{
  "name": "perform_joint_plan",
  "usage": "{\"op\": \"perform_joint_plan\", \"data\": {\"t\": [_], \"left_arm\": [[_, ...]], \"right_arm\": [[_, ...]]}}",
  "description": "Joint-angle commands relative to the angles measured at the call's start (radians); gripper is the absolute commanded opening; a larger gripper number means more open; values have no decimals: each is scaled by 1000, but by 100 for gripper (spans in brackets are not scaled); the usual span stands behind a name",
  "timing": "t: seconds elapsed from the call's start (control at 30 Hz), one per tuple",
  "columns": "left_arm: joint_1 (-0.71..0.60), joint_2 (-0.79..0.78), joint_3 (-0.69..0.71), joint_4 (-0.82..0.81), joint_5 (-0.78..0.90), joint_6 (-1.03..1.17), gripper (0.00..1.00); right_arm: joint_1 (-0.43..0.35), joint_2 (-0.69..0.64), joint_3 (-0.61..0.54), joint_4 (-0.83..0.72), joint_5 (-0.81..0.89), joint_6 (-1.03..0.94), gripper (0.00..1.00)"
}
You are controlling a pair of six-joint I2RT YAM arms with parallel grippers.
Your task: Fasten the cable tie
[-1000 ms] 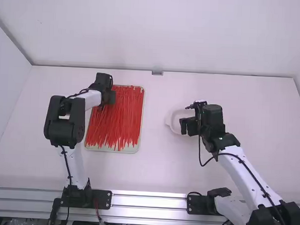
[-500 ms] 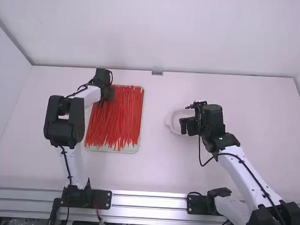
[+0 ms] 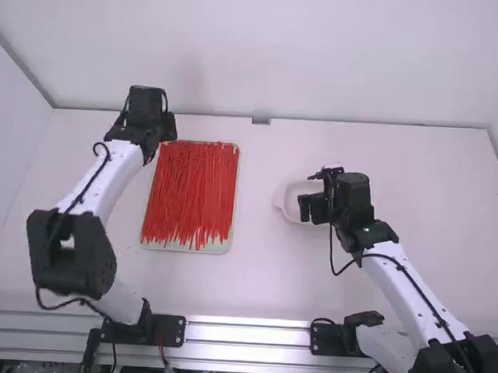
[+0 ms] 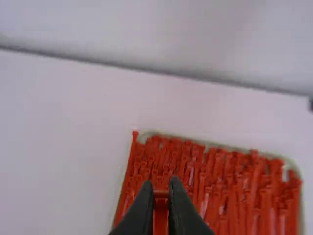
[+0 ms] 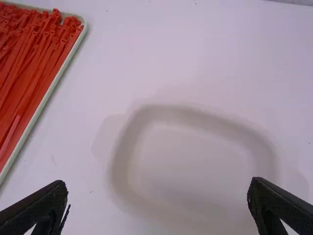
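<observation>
Moving a cable tie from the tray to the dish, early stage. My left gripper [image 4: 160, 190] has its fingers closed on one red cable tie [image 4: 160, 218], pinched near its head end and held above the far-left corner of the tray [image 3: 187, 248]; the rest of the strap is hidden below the fingers, so I cannot tell whether it hangs free of the pile. My right gripper [image 3: 308, 207] hovers well above the white dish [image 5: 190, 161], its fingers spread wide and holding nothing. I judge that only the picking of a tie is done. Still to come are bringing the strap to where both arms can work, passing it to my right gripper, and laying it in the dish; no closed loop is visible anywhere. Count: two arms, two grippers, one tray, one dish with nothing in it, and one tie in the fingers. The loose ties [image 3: 192, 192] lie roughly parallel along the tray's length, too many and too overlapped to count singly. Tray and dish stand well apart on the white table [image 3: 382, 159], the tray on the left side and the dish towards the right.
</observation>
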Motion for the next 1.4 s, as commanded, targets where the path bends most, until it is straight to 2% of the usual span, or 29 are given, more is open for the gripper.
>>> {"op": "perform_joint_plan", "data": {"t": [0.0, 0.1, 0.27, 0.53, 0.77, 0.87, 1.03, 1.23, 1.37], "left_arm": [[3, -124, -53, -6, 14, -9, 2], [-16, -279, -159, 29, 69, -2, 2], [-48, -447, -322, 116, 83, -10, 2], [-94, -673, -556, 220, 150, -60, 2], [-124, -696, -592, 243, 289, -61, 2], [-153, -672, -592, 294, 377, -62, 2], [-214, -627, -592, 391, 403, -92, 2], [-277, -597, -592, 504, 411, -115, 2], [-319, -595, -592, 584, 462, -115, 2]], "right_arm": [[1, -19, 28, 2, -19, 3, 98], [0, -19, 28, 15, -113, 2, 99], [11, -19, 28, 35, -194, 2, 99], [95, -40, 28, 106, -325, -1, 99], [179, -48, 27, 212, -431, 10, 99], [215, -49, 27, 278, -475, 10, 98], [243, -50, 27, 373, -527, 17, 99], [241, -48, 27, 458, -506, 147, 99], [241, -48, 27, 499, -418, 228, 99]]}}
